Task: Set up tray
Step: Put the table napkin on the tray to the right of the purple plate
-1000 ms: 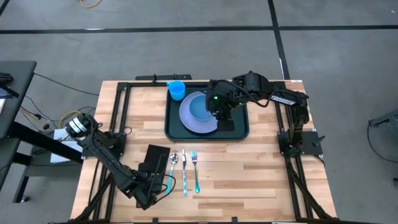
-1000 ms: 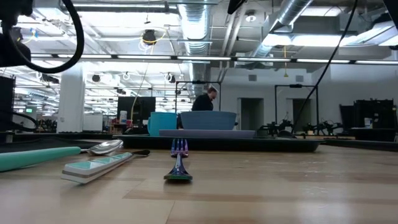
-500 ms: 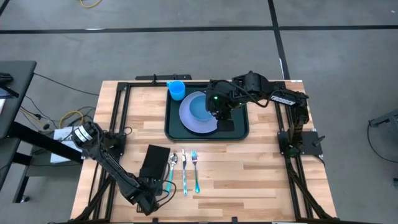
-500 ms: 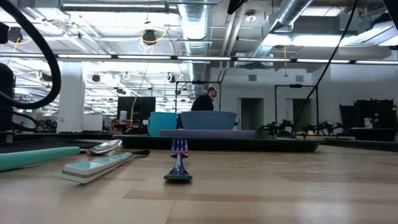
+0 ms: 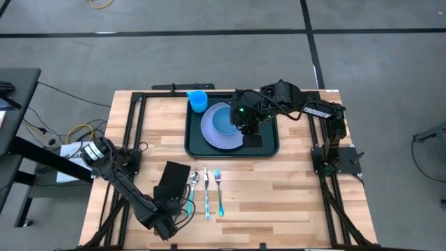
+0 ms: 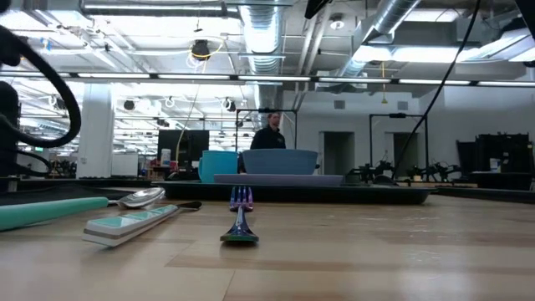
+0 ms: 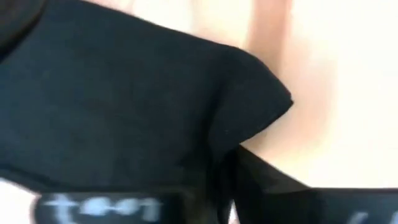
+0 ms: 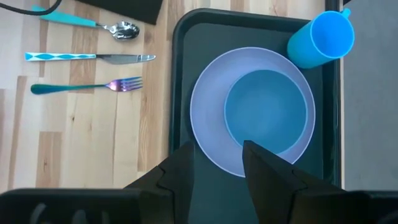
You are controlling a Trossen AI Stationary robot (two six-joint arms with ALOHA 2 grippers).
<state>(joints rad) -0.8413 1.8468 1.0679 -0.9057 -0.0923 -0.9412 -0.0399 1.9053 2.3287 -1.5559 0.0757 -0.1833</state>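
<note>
The dark tray (image 5: 194, 145) lies at the table's far middle. On it are a lavender plate (image 5: 211, 134) with a blue bowl (image 5: 223, 120), and a blue cup (image 5: 198, 101) at its far left corner. My right gripper (image 8: 216, 158) hovers open over the tray's right part, beside the plate, touching nothing. A black napkin (image 5: 174, 180) lies flat on the wood near the front left. My left gripper (image 5: 168, 208) is shut at the napkin's near end; the cloth (image 7: 124, 93) covers the left and middle of its wrist view. My left gripper is shut on the black napkin's near end (image 7: 249, 124), coming low from the table's near side. The napkin's far part lies flat on the wood. One layer or several, I cannot tell; the cloth itself hides the place of contact.
A spoon (image 5: 193, 183), a knife (image 5: 206, 193) and a fork (image 5: 219, 189) lie side by side just right of the napkin, handles toward the near edge. Bare wood lies right of the fork. A person stands far off in the room behind.
My left arm has drawn back a little toward the table's near edge, its gripper staying at the napkin's near end. The tray's things and the cutlery have not moved.
</note>
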